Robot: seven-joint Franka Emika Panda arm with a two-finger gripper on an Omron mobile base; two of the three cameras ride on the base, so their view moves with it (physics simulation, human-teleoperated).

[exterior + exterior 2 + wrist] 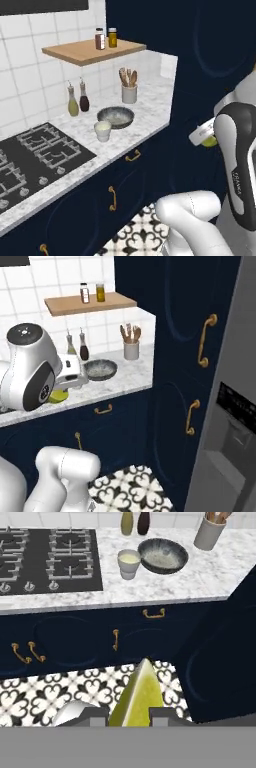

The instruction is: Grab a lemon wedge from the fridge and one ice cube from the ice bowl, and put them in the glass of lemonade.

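My gripper (pixel 129 715) is shut on the lemon wedge (pixel 138 696), a yellow-green piece that sticks up between the two fingertips. It hangs in front of the navy cabinets, out from the counter's front edge, with the wedge (pixel 210 141) just under the hand. In the right base view the wedge (pixel 59 396) peeks out below the hand. The glass of lemonade (pixel 103 130) stands on the marble counter (pixel 145 117), touching the front left of the grey ice bowl (pixel 116 117). The hand view shows the glass (pixel 128 563) and bowl (pixel 163 556) far ahead. The fridge (pixel 235 406) stands at the right.
A black gas stove (pixel 30 155) lies left of the glass. Two bottles (pixel 78 100) and a utensil jar (pixel 129 92) stand behind the bowl, under a wooden shelf (pixel 92 51). A tall navy cabinet (pixel 182 346) rises between counter and fridge. Patterned floor tiles (pixel 60 692) lie below.
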